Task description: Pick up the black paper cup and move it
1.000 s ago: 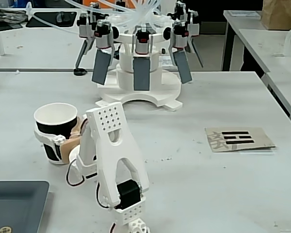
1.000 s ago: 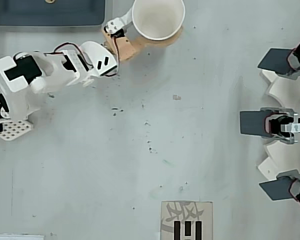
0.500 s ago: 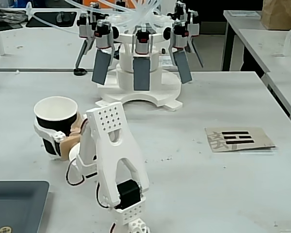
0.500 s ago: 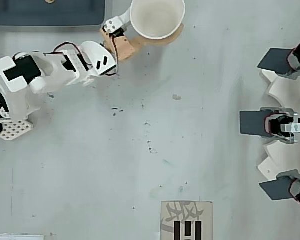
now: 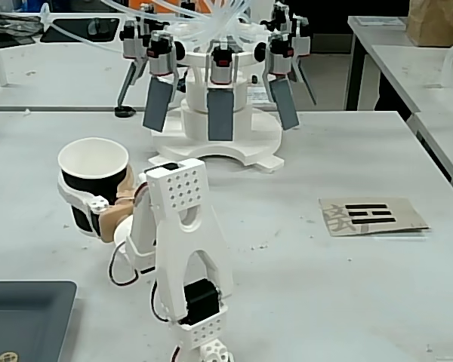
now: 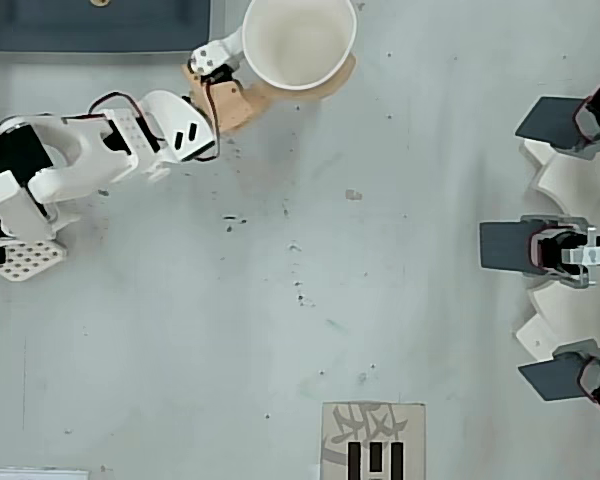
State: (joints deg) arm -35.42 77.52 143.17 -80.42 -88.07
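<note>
The black paper cup (image 5: 98, 182) stands upright at the left of the table in the fixed view, with black wall, white rim and white inside. From overhead I see only its white mouth (image 6: 295, 40) near the top edge. My gripper (image 5: 90, 200) (image 6: 300, 55) is shut on the cup. A white finger (image 5: 79, 197) wraps the front of the wall and a tan finger (image 6: 280, 95) presses the other side. Whether the cup's base touches the table I cannot tell. The white arm (image 5: 177, 226) reaches to it from the near side.
A white fixture with several grey paddles (image 5: 219, 98) (image 6: 540, 245) fills the far middle of the table. A cardboard card with black marks (image 5: 370, 215) (image 6: 373, 440) lies to the right in the fixed view. A dark tray (image 5: 23, 317) (image 6: 100, 25) sits beside the arm's base.
</note>
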